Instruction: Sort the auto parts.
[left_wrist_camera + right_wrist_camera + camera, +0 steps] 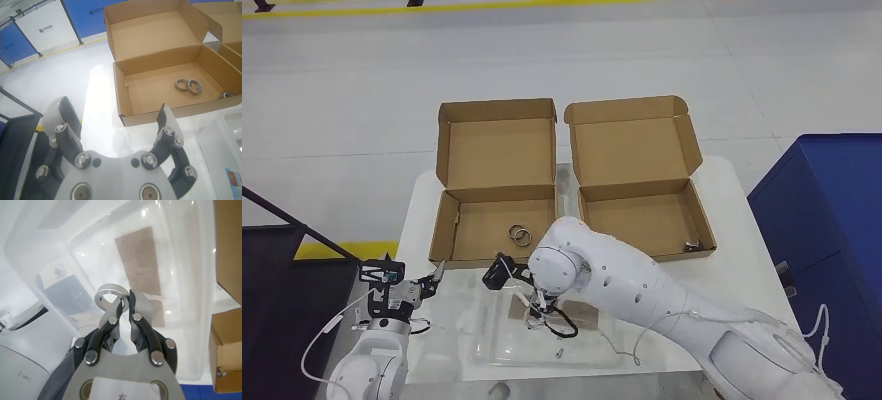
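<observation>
My right gripper (125,301) is shut on the rim of a flat metal ring (110,293), held over the clear plastic tray (191,321); one finger passes through the ring's hole. From above, that gripper (536,312) hangs over the tray (492,345) under the white arm. Two metal rings (188,86) lie together in the left cardboard box (124,117), the same rings (520,235) near its front right in the top view. A dark bearing (226,94) sits in that box's corner. My left gripper (121,115) stands open over the table's left part, nothing between its fingers.
A second open cardboard box (647,215) stands to the right with small metal parts (697,245) in its front right corner. A small bolt (558,351) lies in the tray. A brown card (140,270) lies under the tray. A blue cabinet (832,240) stands at the right.
</observation>
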